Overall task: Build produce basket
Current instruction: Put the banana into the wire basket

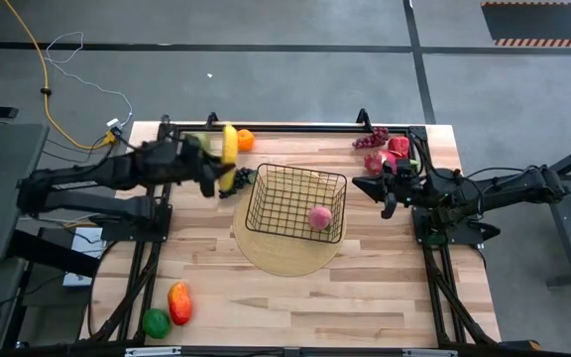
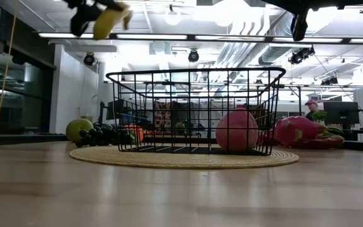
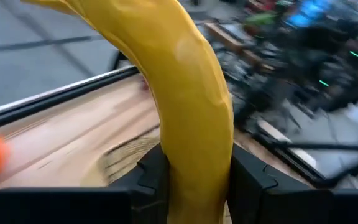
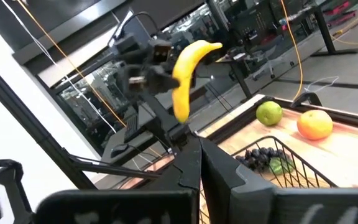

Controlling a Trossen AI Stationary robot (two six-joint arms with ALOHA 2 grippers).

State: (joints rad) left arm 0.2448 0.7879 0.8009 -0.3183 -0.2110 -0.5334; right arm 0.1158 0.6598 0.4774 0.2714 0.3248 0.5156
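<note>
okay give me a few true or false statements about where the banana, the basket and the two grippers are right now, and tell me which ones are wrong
1. The left gripper is shut on the banana. True.
2. The basket is empty. False: a pink peach lies inside it.
3. The banana is held up in the air, off the table. True; the low view shows it above the basket's rim.
4. The right gripper holds the dragon fruit. False: its fingers are shut on nothing, and the dragon fruit lies on the table beside it.
5. The basket stands on a round woven mat. True.
</note>
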